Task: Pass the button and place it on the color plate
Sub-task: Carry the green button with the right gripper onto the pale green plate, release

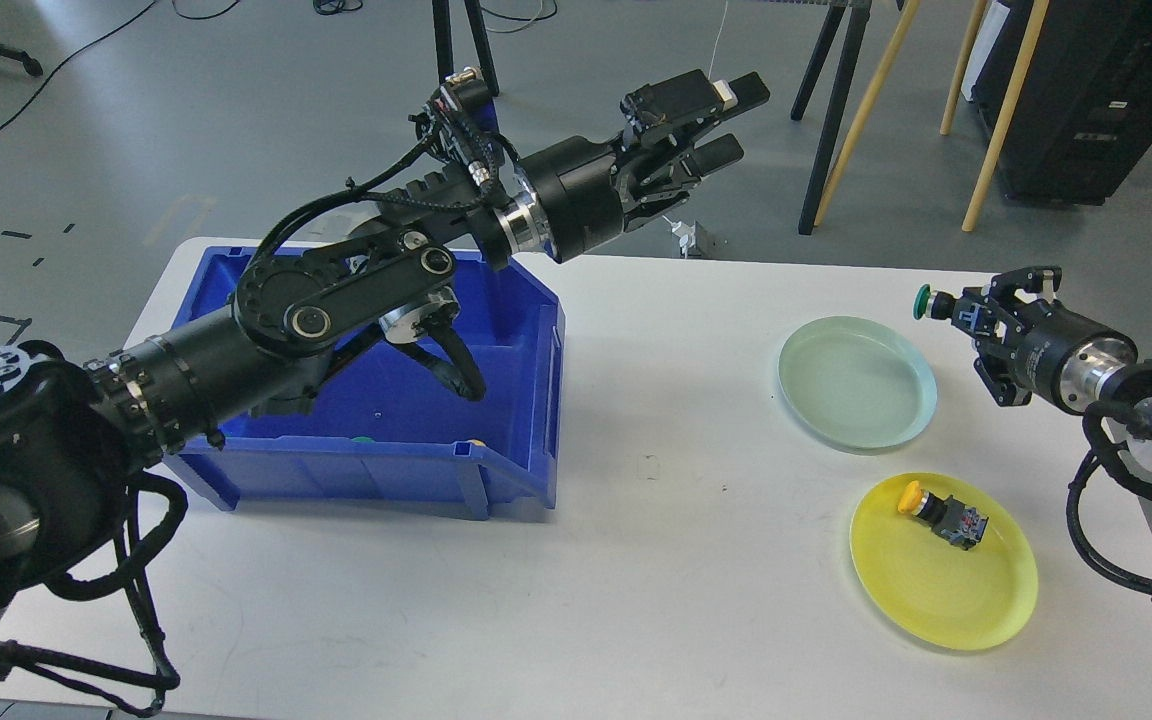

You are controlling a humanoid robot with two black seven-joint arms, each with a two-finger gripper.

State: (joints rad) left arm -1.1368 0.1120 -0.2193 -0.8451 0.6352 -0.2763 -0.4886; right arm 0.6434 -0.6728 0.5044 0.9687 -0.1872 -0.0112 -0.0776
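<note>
1. Right gripper (958,312) comes in from the right edge above the table and is clamped on a green-capped button (924,301), the cap poking out to the left, just beyond the rim of the pale green plate (857,382).
2. Left gripper (726,125) is raised past the far table edge, its fingers spread apart with nothing between them.
3. Much of the blue bin (526,400) is hidden behind the left arm; a green speck and an orange speck show low inside it, too small to identify.
4. Both arms are cut off at the picture's edges.
5. White table (636,560) stands on a grey floor, with black stand legs, wooden poles and a dark cabinet behind it.
6. Lying tilted on the yellow plate (943,560) is a yellow-capped button (941,514) with a black body.
</note>
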